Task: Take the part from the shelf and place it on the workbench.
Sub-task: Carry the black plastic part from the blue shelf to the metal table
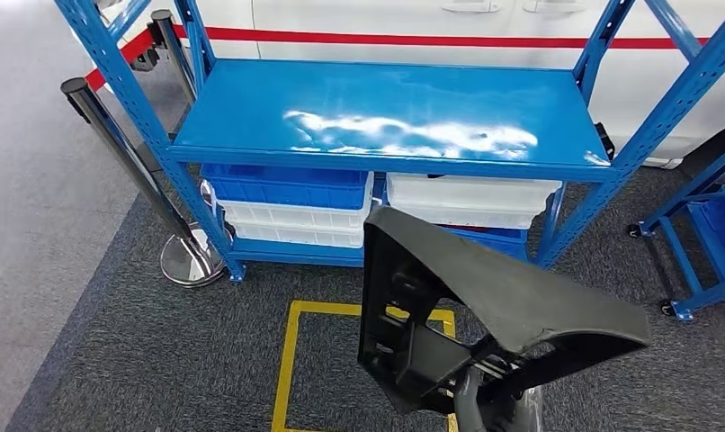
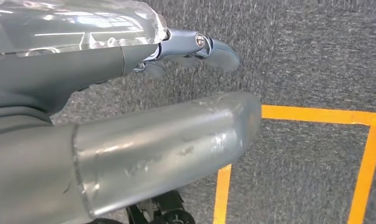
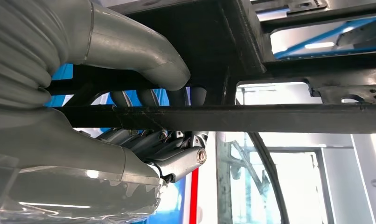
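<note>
The part (image 1: 485, 297) is a large black plastic moulding with a smooth curved face and a ribbed frame underneath. It hangs in the air low in the head view, in front of the blue shelf (image 1: 386, 108), whose top board is bare. My right hand (image 1: 494, 409) holds it from below. In the right wrist view the right hand's (image 3: 167, 149) fingers wrap around a black bar of the part (image 3: 233, 46), with the thumb over it. My left hand (image 2: 97, 70) hangs above the grey carpet, holding nothing, its fingers (image 2: 214, 49) apart from the thumb.
Under the shelf board sit a blue bin (image 1: 287, 184) and white bins (image 1: 467, 198). A chrome stanchion (image 1: 183, 256) stands at the shelf's left corner. A yellow taped square (image 1: 291, 360) marks the carpet. A blue wheeled rack (image 1: 701, 234) is at the right, a white vehicle (image 1: 386, 18) behind.
</note>
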